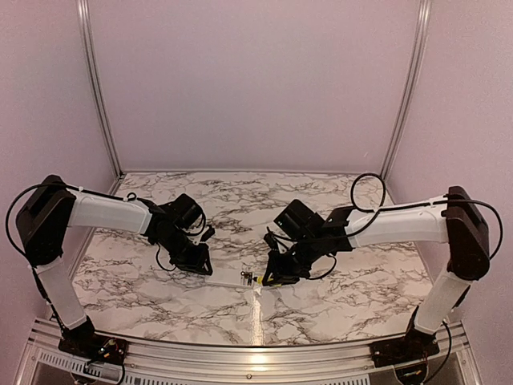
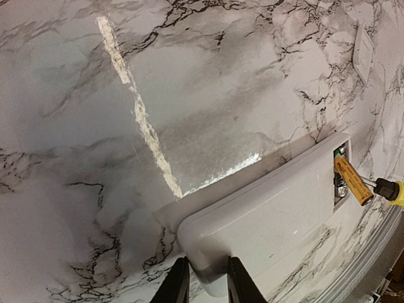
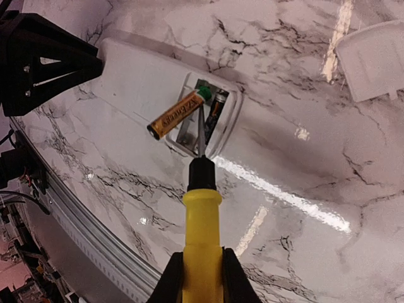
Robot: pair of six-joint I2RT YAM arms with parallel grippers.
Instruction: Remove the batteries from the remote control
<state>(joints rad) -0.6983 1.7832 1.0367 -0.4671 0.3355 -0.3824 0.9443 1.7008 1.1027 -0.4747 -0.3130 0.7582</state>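
Remote [image 3: 140, 77] slim white plastic, coppery cylindrical battery [image 3: 177, 115] tilted, yellow-handled screwdriver [image 3: 202, 218]

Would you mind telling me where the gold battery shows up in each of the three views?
Top external: too small to make out among the gripper tips at lower centre.
Left wrist: gold battery at the right edge, tilted out of the remote control.
Right wrist: gold battery upper centre-left, one end raised.
Shared landmark: the yellow-handled screwdriver in the right gripper, seen in both wrist views.
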